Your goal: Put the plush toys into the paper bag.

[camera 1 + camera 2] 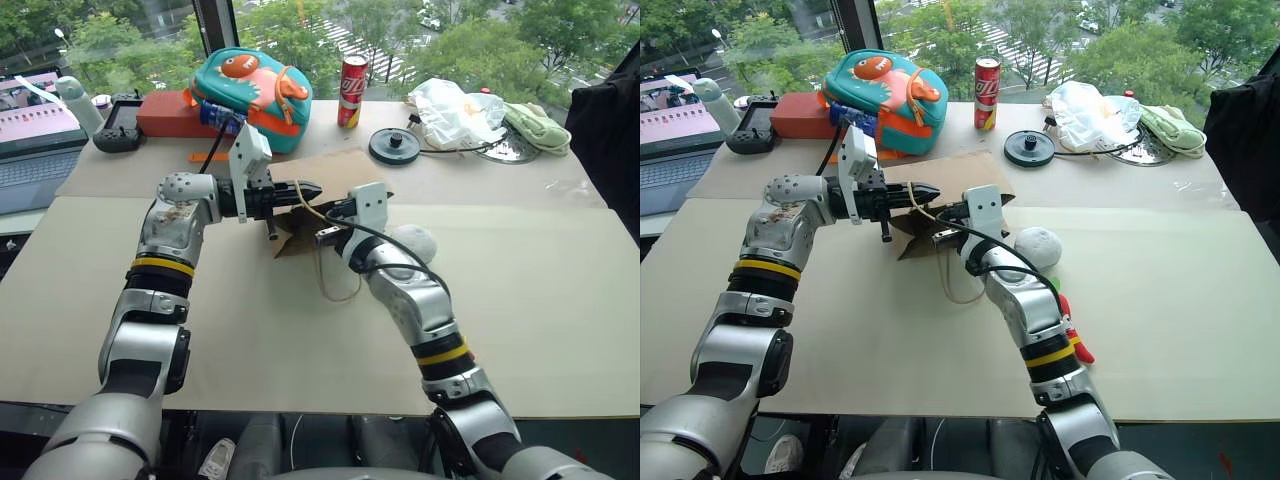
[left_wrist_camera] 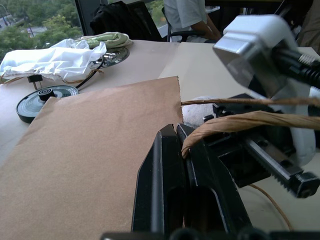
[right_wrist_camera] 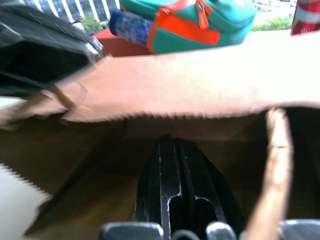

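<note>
The brown paper bag (image 1: 335,172) lies flat on the table, its mouth facing me. My left gripper (image 1: 310,188) is shut on the bag's twisted cord handle (image 2: 235,122) and holds the upper edge up. My right gripper (image 3: 167,140) is shut with nothing between its fingers, and its tips reach into the bag's open mouth (image 3: 200,125). The second cord handle (image 1: 335,275) hangs loose on the table. The pale-grey fuzzy ball (image 1: 1038,247) rests just right of my right forearm. The red chili plush (image 1: 1072,332) lies nearer me, partly hidden behind that arm.
Along the far edge stand a teal-and-orange backpack (image 1: 250,92), a red can (image 1: 352,90), a black disc (image 1: 395,146), a white plastic bag (image 1: 455,110) and a green cloth (image 1: 537,125). A laptop (image 1: 35,140) and a controller (image 1: 120,135) sit far left. A person (image 2: 187,15) sits beyond.
</note>
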Motion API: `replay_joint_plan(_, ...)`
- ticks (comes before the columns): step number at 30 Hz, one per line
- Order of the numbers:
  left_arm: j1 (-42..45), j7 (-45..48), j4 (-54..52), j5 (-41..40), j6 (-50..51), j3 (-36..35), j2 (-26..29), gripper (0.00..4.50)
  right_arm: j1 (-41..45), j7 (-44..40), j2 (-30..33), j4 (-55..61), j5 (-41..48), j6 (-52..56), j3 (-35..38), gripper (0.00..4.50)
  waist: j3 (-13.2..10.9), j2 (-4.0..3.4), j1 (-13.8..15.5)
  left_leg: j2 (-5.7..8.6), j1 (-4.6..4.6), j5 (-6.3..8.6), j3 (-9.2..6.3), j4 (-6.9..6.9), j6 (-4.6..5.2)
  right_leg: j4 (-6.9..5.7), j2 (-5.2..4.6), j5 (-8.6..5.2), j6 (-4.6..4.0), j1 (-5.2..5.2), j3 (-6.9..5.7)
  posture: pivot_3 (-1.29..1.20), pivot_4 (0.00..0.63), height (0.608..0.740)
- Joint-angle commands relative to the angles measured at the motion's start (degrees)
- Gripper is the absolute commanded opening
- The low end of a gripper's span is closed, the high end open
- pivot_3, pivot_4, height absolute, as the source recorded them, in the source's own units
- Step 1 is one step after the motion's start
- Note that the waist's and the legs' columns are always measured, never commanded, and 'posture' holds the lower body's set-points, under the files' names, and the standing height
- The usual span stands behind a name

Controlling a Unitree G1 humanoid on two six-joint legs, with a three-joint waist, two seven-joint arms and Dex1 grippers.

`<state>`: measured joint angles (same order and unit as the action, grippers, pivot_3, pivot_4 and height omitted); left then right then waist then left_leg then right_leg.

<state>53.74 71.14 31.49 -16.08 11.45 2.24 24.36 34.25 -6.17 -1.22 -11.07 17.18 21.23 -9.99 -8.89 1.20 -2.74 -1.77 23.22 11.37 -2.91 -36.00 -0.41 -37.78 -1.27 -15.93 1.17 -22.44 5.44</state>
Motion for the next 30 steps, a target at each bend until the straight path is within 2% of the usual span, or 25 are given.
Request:
replay_joint_plan(1, 1.80, -0.13, -3.19, -1.52, 0.90, -0.98, 0.00, 0.00, 2.22, -0.59, -1.69, -4.67, -1.37, -2.60, 1.79, 0.01, 0.00, 0.00, -0.05, 0.00, 0.02, 0.00, 0.00, 0.02, -0.01, -0.06, 0.00, 0.00, 0.00, -0.04, 0.00, 0.00, 0.150, 0.739)
replay_joint_plan(10, 1.65, -0.29, -4.21, -1.52, 1.71, -1.39, 0.39, 0.00, 3.40, -1.83, -2.52, -13.21, -5.82, 0.98, 1.38, 0.01, 0.00, -0.02, -0.24, 0.02, -0.01, -0.01, -0.01, 0.02, -0.02, -0.17, -0.01, 0.00, -0.01, -0.06, 0.00, 0.00, 0.150, 0.739)
replay_joint_plan(21, 0.76, -0.79, -5.40, -1.67, 1.80, -1.71, 0.68, 0.00, 1.81, -2.78, -1.91, -12.87, -10.17, 9.49, -0.96, 0.01, 0.02, -0.05, -0.88, 0.01, -0.08, -0.01, -0.02, 0.04, -0.02, -0.21, -0.01, 0.00, 0.00, -0.02, 0.00, 0.00, 0.150, 0.739)
replay_joint_plan(23, 0.63, -0.80, -5.42, -1.50, 1.58, -1.66, 0.69, 0.00, 1.42, -3.38, -1.91, -11.79, -10.34, 10.31, -0.96, 0.01, 0.02, -0.05, -0.92, 0.01, -0.10, -0.01, -0.02, 0.04, -0.02, -0.20, -0.01, 0.00, 0.00, -0.01, 0.00, 0.00, 0.150, 0.739)
replay_joint_plan(30, -0.59, -0.75, -5.95, -1.00, 0.61, -1.27, 0.64, 0.00, -2.39, -5.23, -0.17, 9.46, -6.38, 14.09, 2.91, 0.01, 0.02, -0.05, -0.93, 0.04, 0.06, -0.01, -0.05, 0.03, -0.02, -0.18, -0.02, 0.00, 0.00, -0.10, 0.00, 0.00, 0.150, 0.739)
